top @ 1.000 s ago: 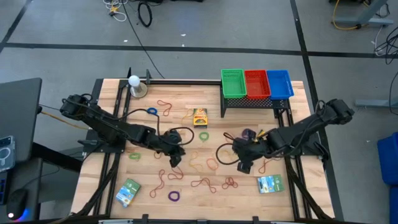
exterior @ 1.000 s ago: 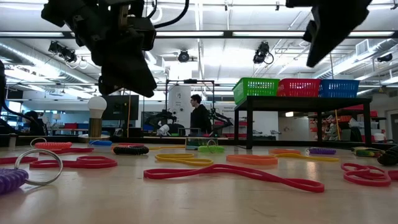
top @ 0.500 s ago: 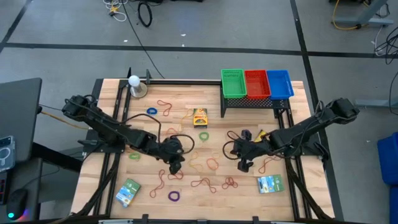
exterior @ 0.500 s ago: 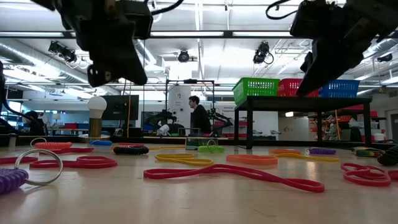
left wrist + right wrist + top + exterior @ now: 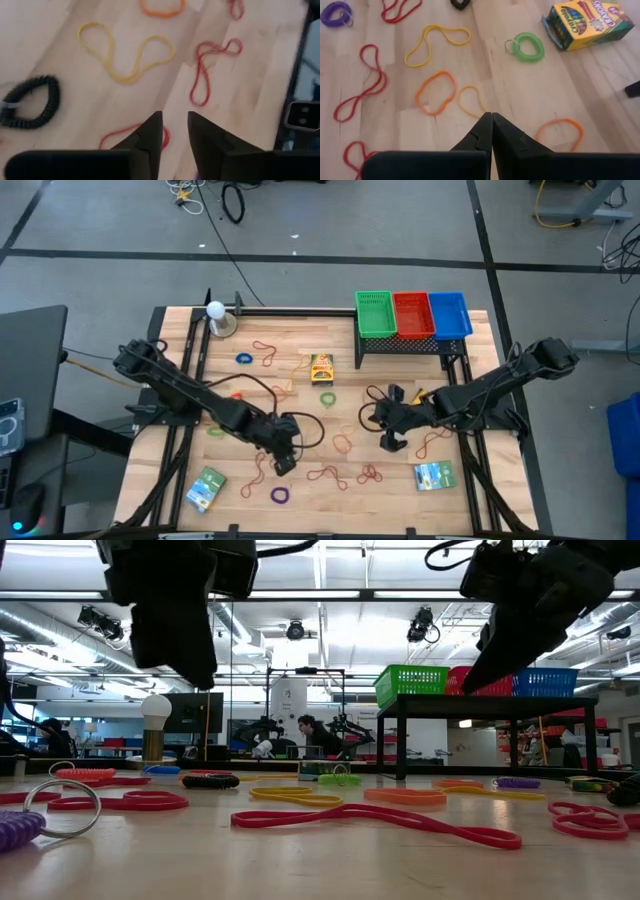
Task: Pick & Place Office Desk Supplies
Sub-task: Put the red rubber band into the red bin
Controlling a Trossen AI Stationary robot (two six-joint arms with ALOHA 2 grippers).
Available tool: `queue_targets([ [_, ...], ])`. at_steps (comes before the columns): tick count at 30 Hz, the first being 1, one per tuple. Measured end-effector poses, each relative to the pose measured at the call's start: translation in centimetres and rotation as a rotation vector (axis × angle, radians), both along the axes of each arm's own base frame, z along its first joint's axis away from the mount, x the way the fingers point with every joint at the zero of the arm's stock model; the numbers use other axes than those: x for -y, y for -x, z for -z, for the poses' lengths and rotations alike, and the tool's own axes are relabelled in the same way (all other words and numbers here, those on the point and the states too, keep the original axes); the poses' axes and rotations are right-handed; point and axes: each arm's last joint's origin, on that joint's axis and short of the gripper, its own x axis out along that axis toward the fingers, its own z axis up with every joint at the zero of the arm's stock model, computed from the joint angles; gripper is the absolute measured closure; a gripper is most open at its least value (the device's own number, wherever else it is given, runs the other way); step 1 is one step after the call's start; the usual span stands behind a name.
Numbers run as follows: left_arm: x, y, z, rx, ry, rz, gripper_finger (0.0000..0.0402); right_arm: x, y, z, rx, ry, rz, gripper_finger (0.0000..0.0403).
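We're mostly dealing with rubber bands here, scattered flat all over the wooden table (image 5: 180,480). They're thin, floppy and weigh nothing, so they'll sag and flop the moment we lift one, and lying flush on the wood they look hard to get under. Best bet, we think, is pinching a single strand where a loop bulges out, not at a crossing. The crayon box (image 5: 321,368) near the middle is a different story: stiff cardboard, light, easy to grab across its narrow sides. The green spiral ring (image 5: 528,47) beside it is chunkier and springy, probably the easiest of the loops.

The left gripper (image 5: 174,131) hangs over the front middle of the table with its fingers slightly apart, nothing between them, just above a red band (image 5: 210,67) and a yellow band (image 5: 127,50). The right gripper (image 5: 492,126) is right of centre, fingers pressed together and empty, above an orange band (image 5: 435,91).

The overhead view gives us the whole layout, including the green, red and blue bins (image 5: 413,315) on the rack at the back. The wrist views show which band sits under each set of fingers. The table-level view shows how flat everything lies, plus a person (image 5: 312,731) in the room behind.
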Motion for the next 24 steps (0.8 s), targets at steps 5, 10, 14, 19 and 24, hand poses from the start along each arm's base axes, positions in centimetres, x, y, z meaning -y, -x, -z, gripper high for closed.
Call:
queue_targets([
  [5, 1.0, 0.1, 0.3, -0.03, 0.02, 0.053, 0.0291, 0.0, 0.0, 0.0, 0.003, 0.004, -0.006, 0.0392],
  [10, 1.6, 0.4, 1.2, -0.077, -0.001, 0.133, 0.0291, 0.0, 0.0, 0.0, 0.009, 0.015, 0.007, 0.0392],
  [14, 2.2, 0.5, 1.5, -0.077, -0.008, 0.17, 0.0291, 0.0, 0.0, 0.0, 0.009, 0.018, 0.008, 0.0392],
  [19, 2.8, 0.1, 1.3, -0.084, -0.011, 0.182, 0.0291, 0.0, 0.0, 0.0, 0.008, 0.021, 0.01, 0.0392],
  [24, 4.0, -1.5, 1.2, -0.134, -0.076, 0.253, 0.0292, 0.1, 0.0, 0.0, 0.009, 0.021, 0.01, 0.0392],
])
